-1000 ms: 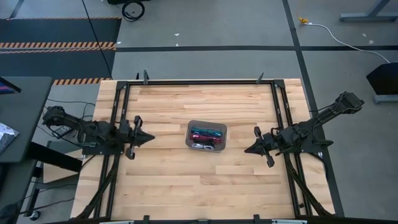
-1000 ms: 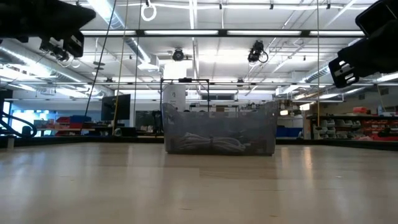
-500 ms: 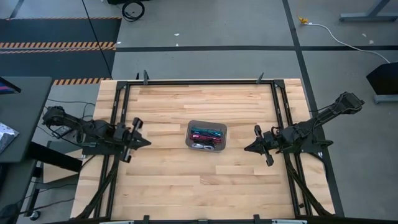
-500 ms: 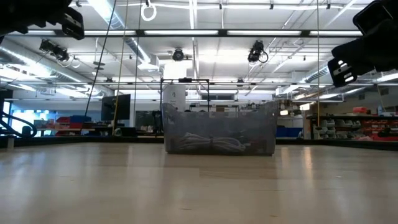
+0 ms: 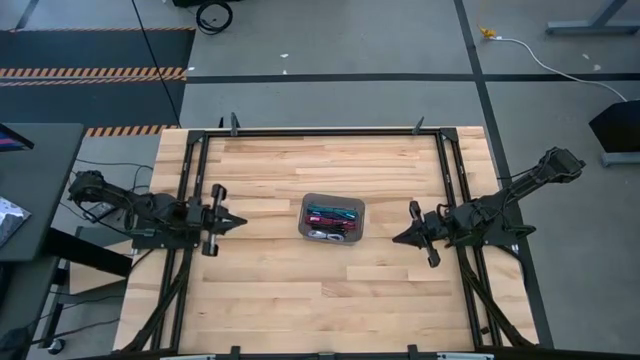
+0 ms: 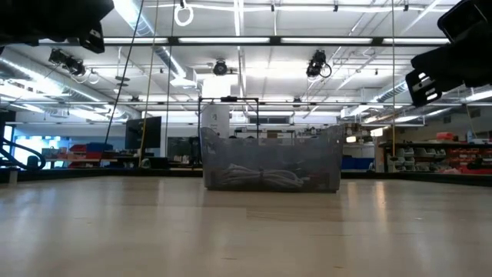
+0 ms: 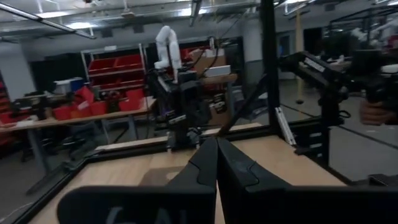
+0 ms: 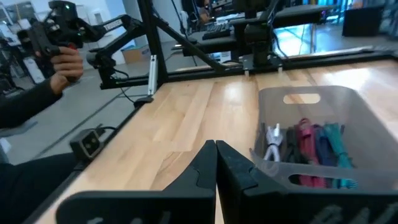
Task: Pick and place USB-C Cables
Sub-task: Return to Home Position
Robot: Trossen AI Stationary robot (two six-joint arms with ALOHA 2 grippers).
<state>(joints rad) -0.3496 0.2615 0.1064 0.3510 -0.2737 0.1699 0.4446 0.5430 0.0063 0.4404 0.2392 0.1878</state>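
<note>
Nesting in translucent rounded grey tray (image 5: pixel 333 197): coiled USB-C Cables (image 5: pixel 332 214)

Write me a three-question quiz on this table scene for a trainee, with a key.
1. True or false: the left gripper holds one of the USB-C Cables.
2. Where does the grey tray stand? A: near the middle of the table, between the two grippers. B: at a corner. C: lifted up in a gripper's grasp.
3. Fill in: the fingers of the left gripper and of the right gripper are both ____.

Key: 1 false: the cables lie in the tray and the left gripper is empty. 2 A. 3 shut.
</note>
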